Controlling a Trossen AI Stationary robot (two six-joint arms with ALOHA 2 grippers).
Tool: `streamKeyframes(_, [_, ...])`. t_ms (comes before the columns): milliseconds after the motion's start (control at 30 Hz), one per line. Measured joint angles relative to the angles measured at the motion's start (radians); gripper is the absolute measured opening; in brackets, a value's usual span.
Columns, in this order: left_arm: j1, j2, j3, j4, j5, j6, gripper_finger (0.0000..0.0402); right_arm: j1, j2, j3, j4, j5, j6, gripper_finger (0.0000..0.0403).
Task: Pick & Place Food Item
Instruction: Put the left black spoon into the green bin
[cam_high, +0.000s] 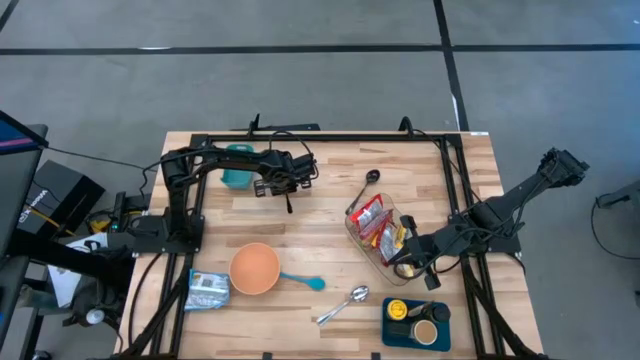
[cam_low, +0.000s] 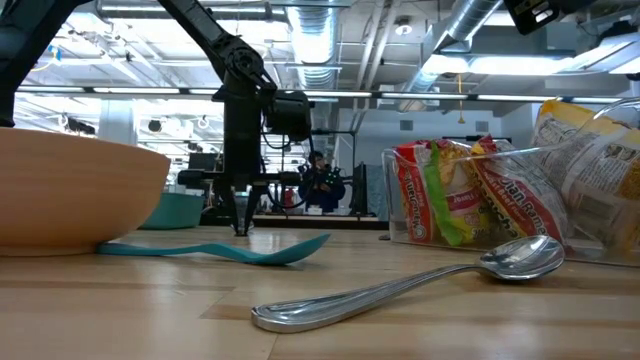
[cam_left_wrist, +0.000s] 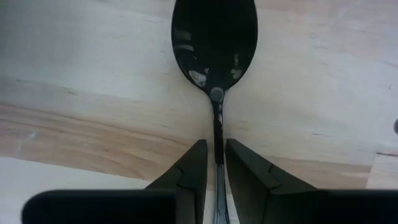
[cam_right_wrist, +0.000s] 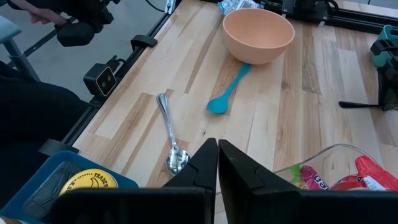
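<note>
While the job is moving a food item, as far as we can tell none of that has happened yet. Going left to right in the overhead shot: lower left there's a foil snack packet (cam_high: 208, 290) next to the orange bowl (cam_high: 254, 268) and a teal spoon (cam_high: 302, 282). Upper middle, our left gripper (cam_high: 289, 200) is still part open around the handle of a black spoon (cam_left_wrist: 215, 56), not on food at all. A silver spoon (cam_high: 343, 305) lies lower centre. Right of centre, the clear container (cam_high: 362, 243) holds the noodle packets (cam_high: 372, 217), all apparently untouched. Our right gripper (cam_high: 432, 277) sits at its edge, fingers pressed together on nothing. So picking and placing both look left to do.
</note>
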Motion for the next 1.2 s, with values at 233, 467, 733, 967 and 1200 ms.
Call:
streamKeyframes(233, [0.000, 0.000, 0.000, 0.000, -0.001, 0.002, 0.0036, 0.000, 0.000, 0.000, 0.000, 0.000, 0.000, 0.0008])
streamKeyframes(467, [0.000, 0.000, 0.000, -0.001, -0.007, 0.001, 0.0008, 0.000, 0.000, 0.000, 0.000, 0.000, 0.000, 0.0008])
streamKeyframes(733, [-0.001, 0.000, -0.001, 0.000, -0.023, 0.002, 0.0016, 0.000, 0.000, 0.000, 0.001, 0.000, 0.000, 0.0008])
streamKeyframes(967, [-0.001, 0.000, -0.001, 0.000, -0.026, 0.002, 0.0005, 0.000, 0.000, 0.000, 0.001, 0.000, 0.000, 0.0008])
streamKeyframes(1200, [-0.006, 0.000, -0.001, 0.001, -0.032, 0.002, 0.0011, 0.000, 0.000, 0.000, 0.001, 0.000, 0.000, 0.0008])
